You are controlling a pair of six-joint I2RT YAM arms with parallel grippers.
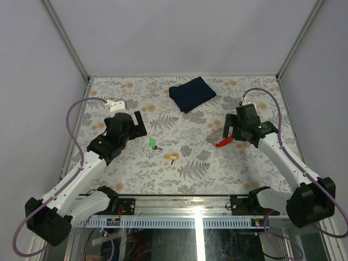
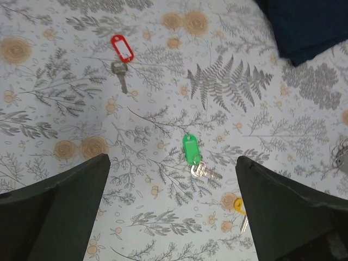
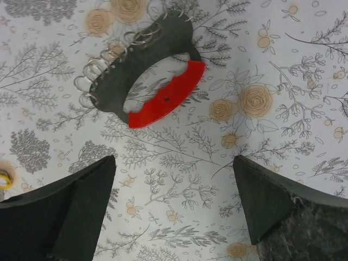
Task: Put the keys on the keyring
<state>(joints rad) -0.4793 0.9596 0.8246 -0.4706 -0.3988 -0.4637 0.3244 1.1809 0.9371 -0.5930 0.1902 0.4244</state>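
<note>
The green-headed key lies flat on the floral table, just beyond the gap of my left gripper, which is open and holds nothing. The yellow-headed key lies beside the right finger. From above, the green key and yellow key sit mid-table between the arms, right of the left gripper. The keyring, a dark grey loop with a red section and several wire rings, lies just ahead of my open, empty right gripper. From above, the keyring sits under the right gripper.
A folded dark blue cloth lies at the back centre. A further key with a red tag lies left of centre near the top in the left wrist view; the left gripper hides it from above. Enclosure walls and posts stand on three sides.
</note>
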